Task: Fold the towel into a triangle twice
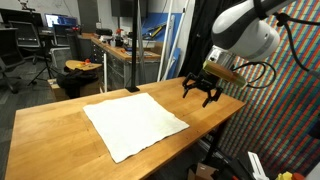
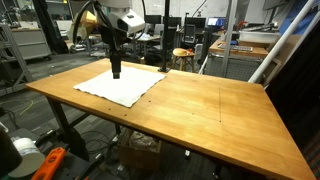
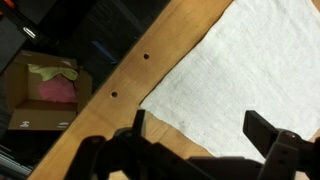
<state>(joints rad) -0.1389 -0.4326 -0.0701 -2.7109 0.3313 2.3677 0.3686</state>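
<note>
The towel (image 1: 135, 125) lies flat and unfolded on the wooden bench (image 1: 45, 135), so I judge the first diagonal fold is not yet begun. The next move calls for descending to the corner below and pinching only the thin cloth. The arm (image 1: 245, 35) hangs above that corner, wrist pointing down, the fingers (image 3: 264, 130) wide apart and holding nothing.

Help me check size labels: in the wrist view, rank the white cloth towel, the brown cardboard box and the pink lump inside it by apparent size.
1. white cloth towel
2. brown cardboard box
3. pink lump
The box lies below the wooden table, farther off, so its true size is unsure.
</note>
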